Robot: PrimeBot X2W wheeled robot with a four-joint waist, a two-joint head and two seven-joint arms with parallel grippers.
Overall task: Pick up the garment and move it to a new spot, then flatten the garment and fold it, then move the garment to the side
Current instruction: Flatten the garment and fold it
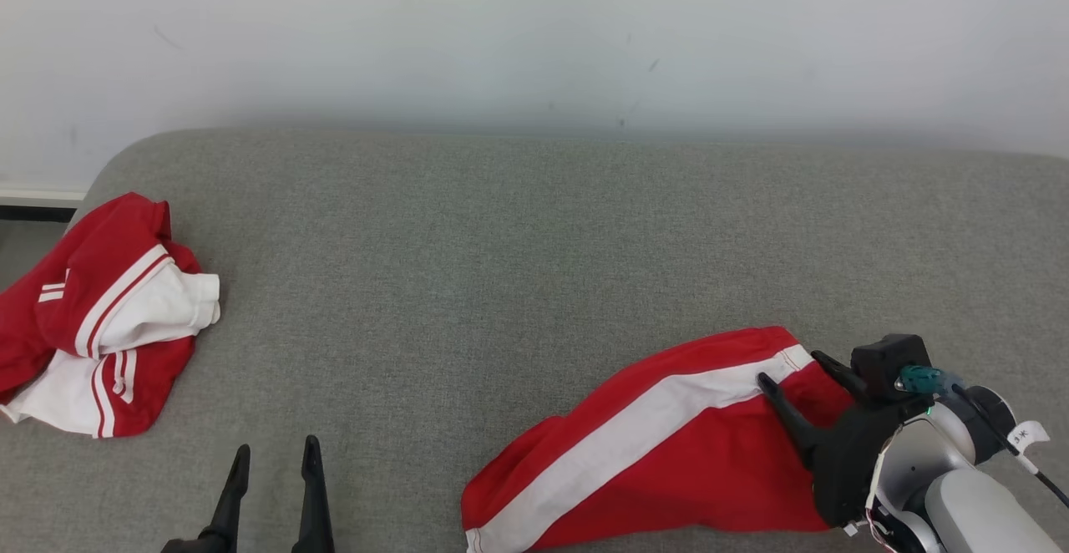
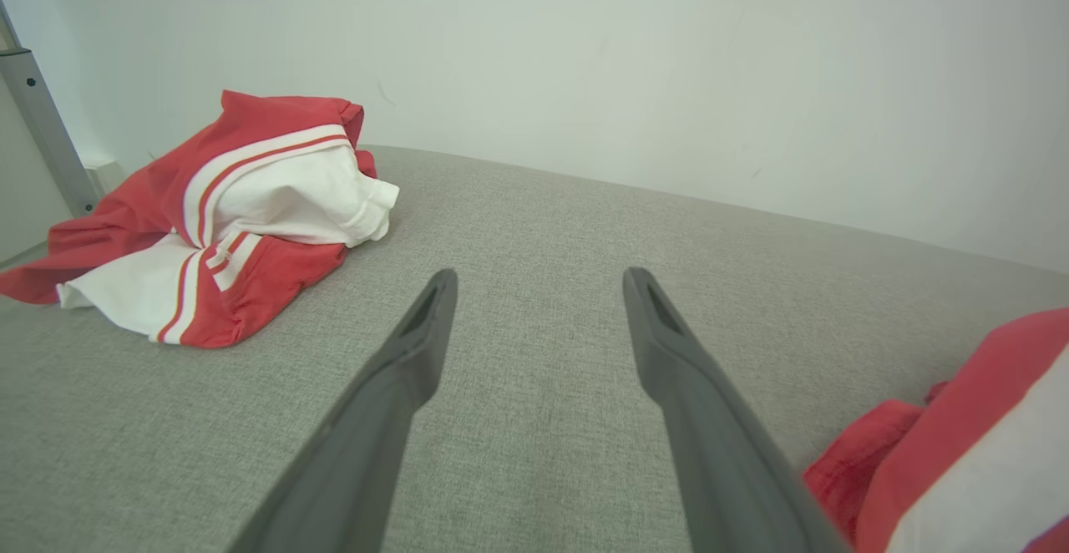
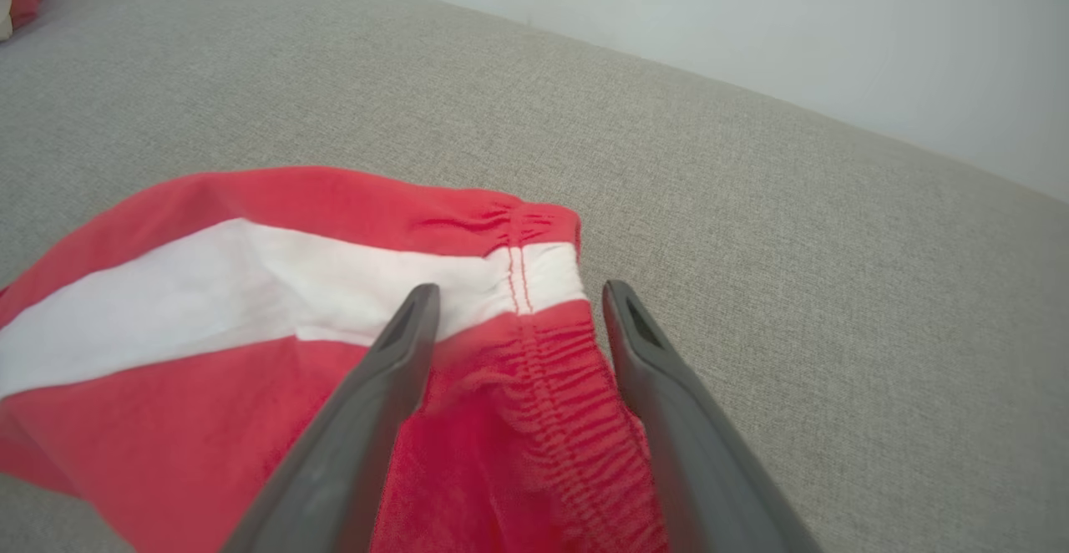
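Right pincer (image 3: 519, 290) hangs spread over the elastic waistband (image 3: 543, 369) of the red, white-striped garment (image 1: 651, 444) lying front-right on the grey cushion (image 1: 534, 235); left pincer (image 1: 276, 444) gapes, empty. Pick-up step, apparently: next, close on the waistband.

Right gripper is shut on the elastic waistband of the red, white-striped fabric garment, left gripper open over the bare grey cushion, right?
Not shut. In the right wrist view the right gripper is open, its fingers straddling the elastic waistband of the red, white-striped fabric garment. The left gripper is open over the bare grey cushion, as said.
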